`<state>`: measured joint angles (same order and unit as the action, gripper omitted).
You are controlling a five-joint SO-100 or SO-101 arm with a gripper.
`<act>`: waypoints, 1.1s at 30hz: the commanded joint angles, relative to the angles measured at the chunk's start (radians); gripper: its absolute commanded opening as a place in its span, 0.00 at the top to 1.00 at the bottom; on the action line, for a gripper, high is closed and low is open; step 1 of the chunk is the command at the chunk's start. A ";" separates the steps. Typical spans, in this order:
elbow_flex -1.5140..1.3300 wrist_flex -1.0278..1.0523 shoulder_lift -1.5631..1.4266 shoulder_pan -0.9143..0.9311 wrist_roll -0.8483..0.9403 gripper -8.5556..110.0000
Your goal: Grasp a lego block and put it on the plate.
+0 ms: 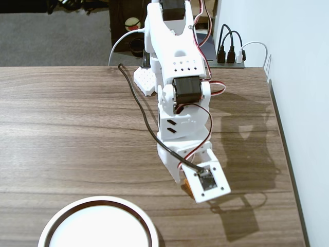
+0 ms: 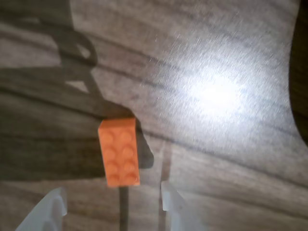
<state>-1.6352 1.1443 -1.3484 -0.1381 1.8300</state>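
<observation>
Wood table [image 1: 72, 128] | plate [image 1: 97, 205] empty | hand [image 2: 113, 204] open above lego block [image 2: 119, 151]

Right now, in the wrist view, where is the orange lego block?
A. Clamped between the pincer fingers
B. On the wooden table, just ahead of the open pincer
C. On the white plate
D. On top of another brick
B: the lego block lies on the bare table, just beyond the open pincer, neither finger touching it.

I see a wood-grain table [image 1: 61, 128] under bright overhead light, a pale wall [image 1: 288, 31] on the right, grey carpet [image 1: 51, 31] behind, and a power strip [image 1: 231, 57].
</observation>
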 commanded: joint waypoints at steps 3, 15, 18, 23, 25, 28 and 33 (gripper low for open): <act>0.063 -0.031 0.011 -0.012 -0.005 0.72; 0.074 -0.086 0.051 -0.023 -0.021 0.75; 0.074 -0.097 0.057 -0.026 -0.029 0.76; 0.074 -0.115 0.066 -0.031 -0.043 0.80; 0.071 -0.120 0.067 -0.034 -0.051 0.81; 0.071 -0.123 0.067 -0.043 -0.064 0.85; 0.061 -0.124 0.067 -0.057 -0.081 0.87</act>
<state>-1.6030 1.0308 -1.2763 -0.1841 1.7579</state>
